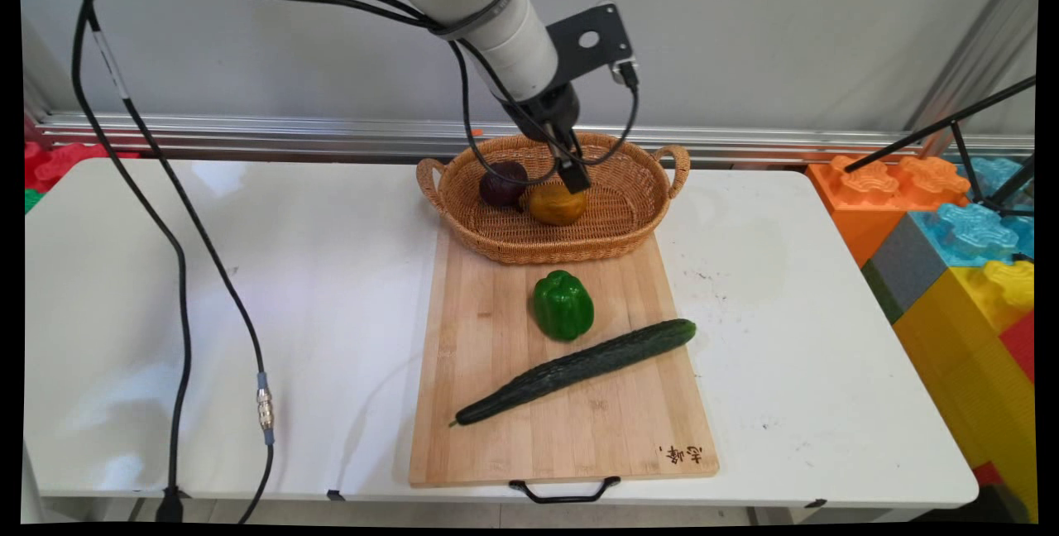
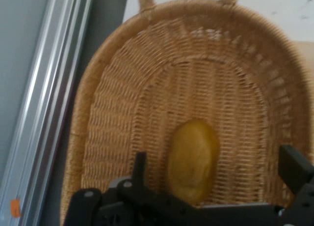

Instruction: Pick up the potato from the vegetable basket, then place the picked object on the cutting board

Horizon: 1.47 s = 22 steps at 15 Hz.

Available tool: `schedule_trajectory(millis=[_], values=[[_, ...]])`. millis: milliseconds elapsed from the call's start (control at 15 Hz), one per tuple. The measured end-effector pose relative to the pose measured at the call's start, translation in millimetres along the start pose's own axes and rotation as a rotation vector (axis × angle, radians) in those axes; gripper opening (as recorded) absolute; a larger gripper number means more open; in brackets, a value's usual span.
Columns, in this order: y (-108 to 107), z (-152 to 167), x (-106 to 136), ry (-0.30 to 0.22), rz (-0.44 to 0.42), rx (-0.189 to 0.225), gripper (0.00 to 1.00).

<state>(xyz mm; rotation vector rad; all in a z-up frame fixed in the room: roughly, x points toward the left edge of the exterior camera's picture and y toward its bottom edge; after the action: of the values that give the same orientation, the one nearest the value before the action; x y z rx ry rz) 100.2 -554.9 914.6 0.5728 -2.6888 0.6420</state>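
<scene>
My gripper [image 1: 572, 174] hangs over a woven basket [image 1: 529, 253] at the far end of the table, above a yellow potato [image 1: 557, 203]. In the hand view the gripper [image 2: 216, 161] is open, and the potato [image 2: 192, 159] lies on the basket floor [image 2: 122, 137] between its two fingers, closer to the left one. Nothing is held. A dark purple round vegetable [image 1: 503, 184] lies in the basket to the left of the potato and does not show in the hand view.
The basket rests on the far end of a wooden cutting board [image 1: 496, 437]. A green bell pepper [image 1: 563, 304] and a long cucumber [image 1: 579, 369] lie on the board. Black cables [image 1: 178, 271] hang at the left. Big coloured blocks [image 1: 951, 230] stand beyond the table's right edge.
</scene>
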Motion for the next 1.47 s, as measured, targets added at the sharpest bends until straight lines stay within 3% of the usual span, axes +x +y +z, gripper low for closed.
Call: schedule_trajectory(millis=[200,400,800,1133,1200,1467], values=[[-13,18,-12,-0.021,-0.012,-0.007,1.00],[-23,47,-26,-0.029,-0.016,-0.050,1.00],[-33,97,-40,-0.016,-0.014,-0.130,1.00],[-45,129,-46,0.006,0.000,-0.165,1.00],[-46,132,-46,0.010,0.003,-0.168,0.00],[-46,130,-47,0.007,0.013,-0.188,0.00]])
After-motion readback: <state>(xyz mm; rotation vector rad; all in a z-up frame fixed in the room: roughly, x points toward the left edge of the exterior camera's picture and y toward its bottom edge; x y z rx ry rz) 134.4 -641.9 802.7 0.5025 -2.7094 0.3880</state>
